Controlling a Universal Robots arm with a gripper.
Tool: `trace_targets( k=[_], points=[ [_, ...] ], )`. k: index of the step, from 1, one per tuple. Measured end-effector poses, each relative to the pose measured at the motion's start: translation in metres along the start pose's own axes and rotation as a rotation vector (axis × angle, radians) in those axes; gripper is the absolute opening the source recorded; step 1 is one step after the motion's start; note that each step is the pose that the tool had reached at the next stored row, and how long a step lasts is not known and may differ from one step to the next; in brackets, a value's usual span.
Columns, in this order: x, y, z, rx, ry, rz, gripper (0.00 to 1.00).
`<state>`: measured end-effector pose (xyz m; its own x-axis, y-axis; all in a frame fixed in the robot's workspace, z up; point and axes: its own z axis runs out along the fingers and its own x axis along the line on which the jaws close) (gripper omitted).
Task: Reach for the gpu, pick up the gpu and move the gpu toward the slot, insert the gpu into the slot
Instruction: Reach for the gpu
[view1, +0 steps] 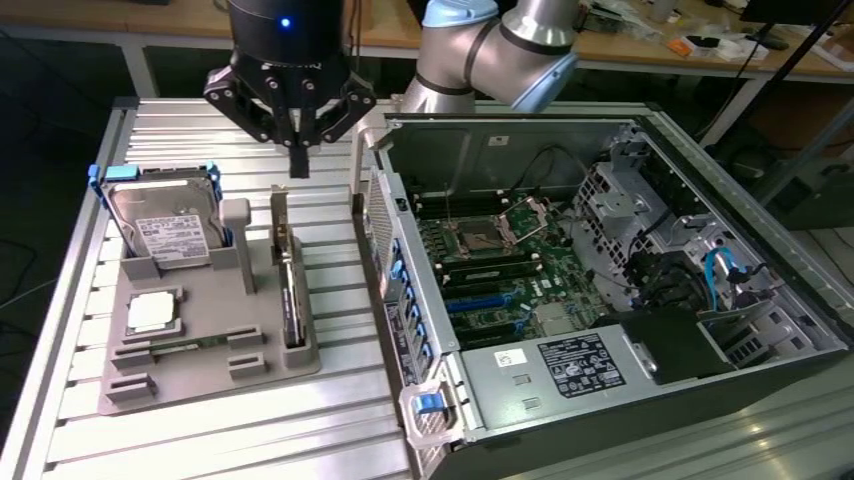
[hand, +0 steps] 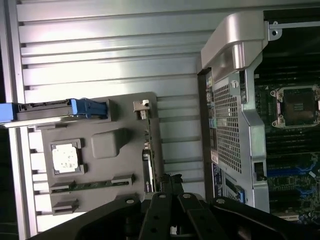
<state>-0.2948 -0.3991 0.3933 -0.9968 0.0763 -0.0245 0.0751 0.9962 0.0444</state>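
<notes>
Exterior view, read from the frame's left to its right.

1. Bench (view1: 200, 440): ribbed metal top, carrying a grey tray (view1: 200, 385) at left of frame and an open case (view1: 534, 130) at right.
2. Tray contents:
   - A drive (view1: 167, 225) stands upright in blue clips at the upper-left corner.
   - A CPU chip (view1: 151, 312) lies flat in a square pocket below the drive.
   - A memory stick (view1: 174, 348) lies in a groove just under the chip.
   - The gpu (view1: 287, 280) stands on edge in a long holder along the tray's right border, seated and untouched.
3. Claw (view1: 299, 165): upper centre-left of frame. Its fingers are pressed together and hold nothing. It hangs above the near half of the gpu, slightly to its right, clear of it. The wrist view confirms this, with the dark finger links low beside the card's near end.
4. Edges and room:
   - A narrow strip of bare bench separates the gpu holder from the case's perforated rear wall.
   - The space directly over the card is open up to the claw.
   - The tray's near edge sits back from the bench's front edge.
5. Case contents:
   - The open side faces up and the motherboard (view1: 521, 270) is exposed.
   - The CPU socket (view1: 477, 238) sits toward the centre.
   - The blue slot (view1: 481, 300) lies below the socket in frame, close to the rear wall and unoccupied.
   - Cables and a black shroud fill the right part.
</notes>
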Motion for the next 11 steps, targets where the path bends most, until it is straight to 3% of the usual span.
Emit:
trace_targets(
  k=[11],
  points=[
    [0.032, -0.0026, -0.001, 0.0001, 0.0001, 0.0, 0.11]
  ],
)
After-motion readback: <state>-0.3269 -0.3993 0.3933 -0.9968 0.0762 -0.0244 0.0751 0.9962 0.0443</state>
